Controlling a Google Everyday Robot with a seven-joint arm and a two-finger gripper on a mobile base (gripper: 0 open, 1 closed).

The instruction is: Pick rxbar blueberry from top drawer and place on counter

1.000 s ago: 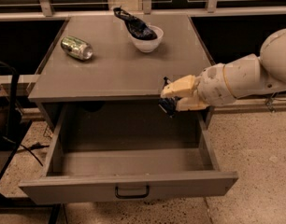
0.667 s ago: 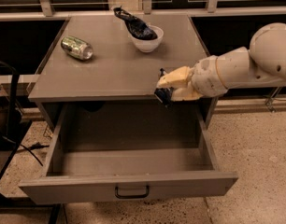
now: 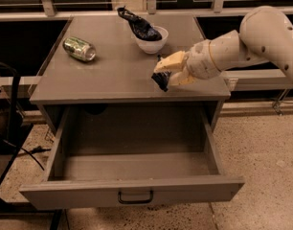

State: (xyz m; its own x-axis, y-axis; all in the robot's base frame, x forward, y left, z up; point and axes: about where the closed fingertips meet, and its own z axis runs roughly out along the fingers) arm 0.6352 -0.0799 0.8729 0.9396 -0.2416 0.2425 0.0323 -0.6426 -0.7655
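My gripper (image 3: 164, 74) is over the right half of the grey counter (image 3: 113, 75), just above its surface. Its cream fingers (image 3: 171, 61) are shut on the rxbar blueberry (image 3: 160, 80), a small dark bar that sticks out below the fingertips, mostly hidden by them. The top drawer (image 3: 132, 188) stands pulled wide open below the counter, with a dark bail handle on its front panel. Its inside holds nothing that I can see.
A green-silver can (image 3: 79, 49) lies on its side at the counter's back left. A white bowl (image 3: 151, 41) with a dark floppy bag (image 3: 136, 23) in it stands at the back middle. A dark chair frame (image 3: 5, 128) stands left of the cabinet.
My gripper has moved left and away from the counter's front right corner, carrying the bar over the counter top. The drawer has stayed open.
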